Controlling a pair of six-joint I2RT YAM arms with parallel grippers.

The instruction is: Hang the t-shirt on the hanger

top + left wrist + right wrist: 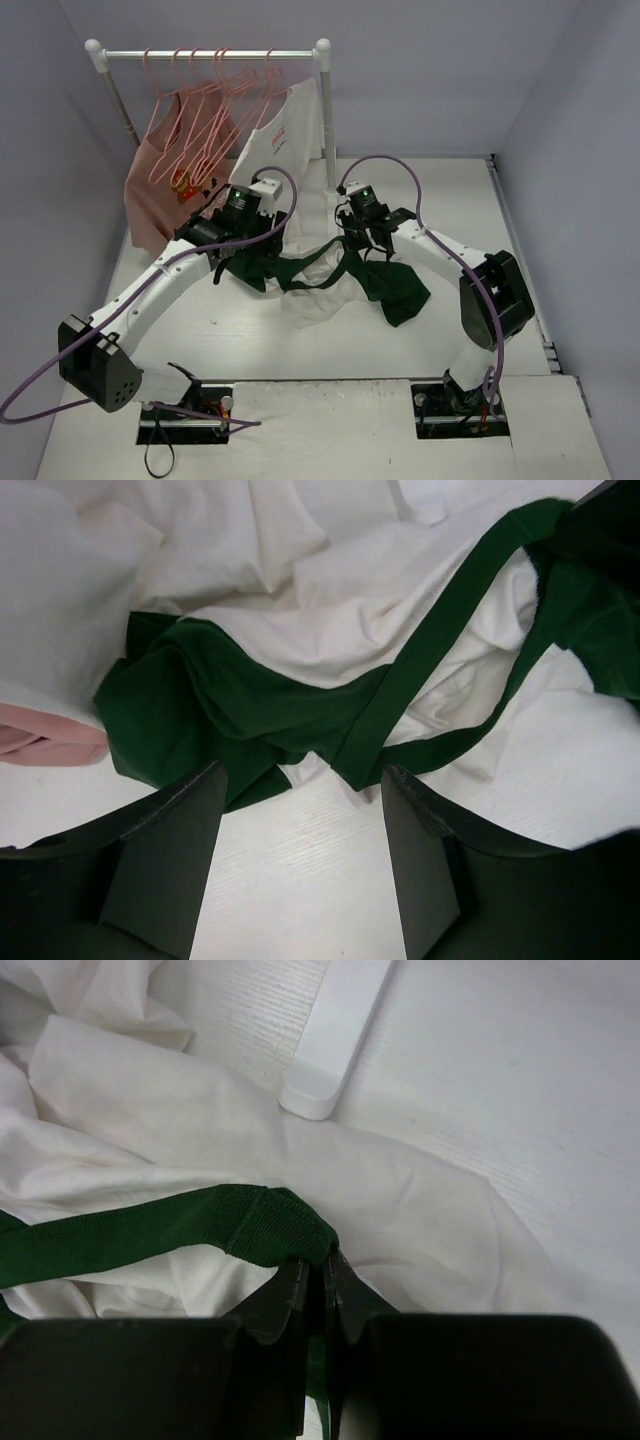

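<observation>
Green-and-white t-shirt lies crumpled mid-frame on the tabletop, its long axis running left to right. Right fingers are clenched on its green collar band. Left fingers stand apart, released, at the edge of a green sleeve. Pink hangers hang on the rail, upper left.

Salmon-pink shirt, white red-print shirt hang side by side on white rack.
</observation>
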